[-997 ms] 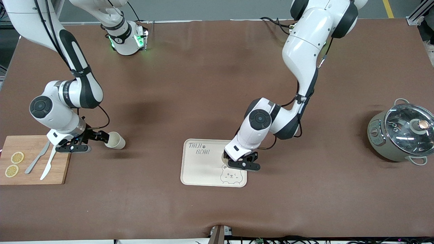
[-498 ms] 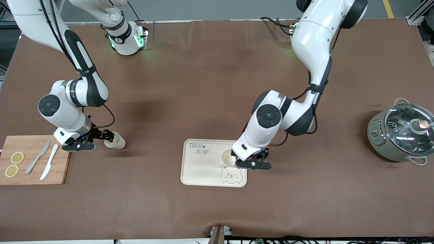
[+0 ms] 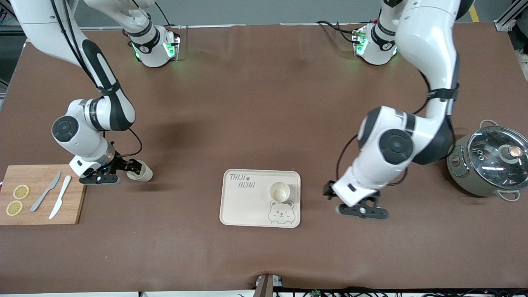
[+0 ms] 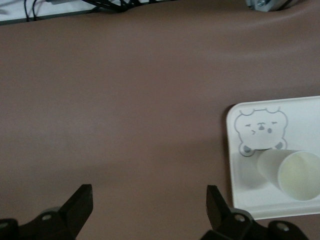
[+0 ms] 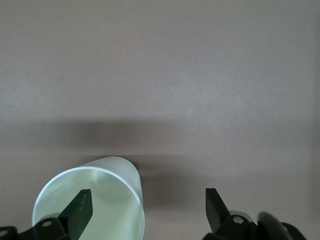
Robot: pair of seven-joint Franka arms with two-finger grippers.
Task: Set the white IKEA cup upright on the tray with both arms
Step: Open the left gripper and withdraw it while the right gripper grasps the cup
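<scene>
Brown tabletop (image 3: pixel 247 103): you've one cup (image 3: pixel 279 192) upright on the tray (image 3: pixel 243 206), centre frame. Left pincer (image 3: pixel 354 204) spread, empty, lower right; right pincer (image 3: pixel 123 168) spread around second cup's (image 3: pixel 140 171) rim, mid-left.

Matt brown table cover (image 3: pixel 247 103); smooth cream tray (image 3: pixel 243 206); wooden cutting board (image 3: pixel 41 214); glossy glass pot lid (image 3: pixel 497 150); glossy white arm shells (image 3: pixel 379 165).

Open tabletop (image 3: pixel 255 115) around tray (image 3: pixel 243 206)
</scene>
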